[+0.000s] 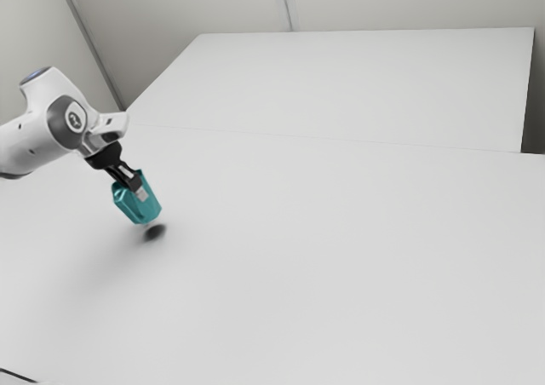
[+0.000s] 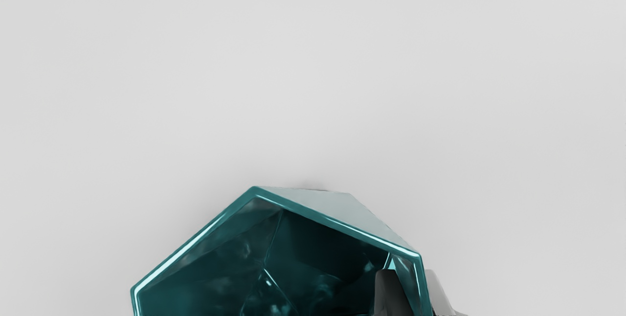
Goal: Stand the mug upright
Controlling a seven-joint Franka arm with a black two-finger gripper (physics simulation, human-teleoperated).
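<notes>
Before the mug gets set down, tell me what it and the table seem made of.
The mug looks like glossy teal glazed ceramic, perhaps metal: bright highlights line its rim. The table looks matte white, possibly laminate or painted board: soft shading, no sharp reflections.

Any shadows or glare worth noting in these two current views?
Exterior view: a small dark shadow on the table just under the mug, with fainter shading spreading toward the view's lower left. Wrist view: bright glints along the mug's rim, a dark interior with small reflections, and soft shading on the table around it.
</notes>
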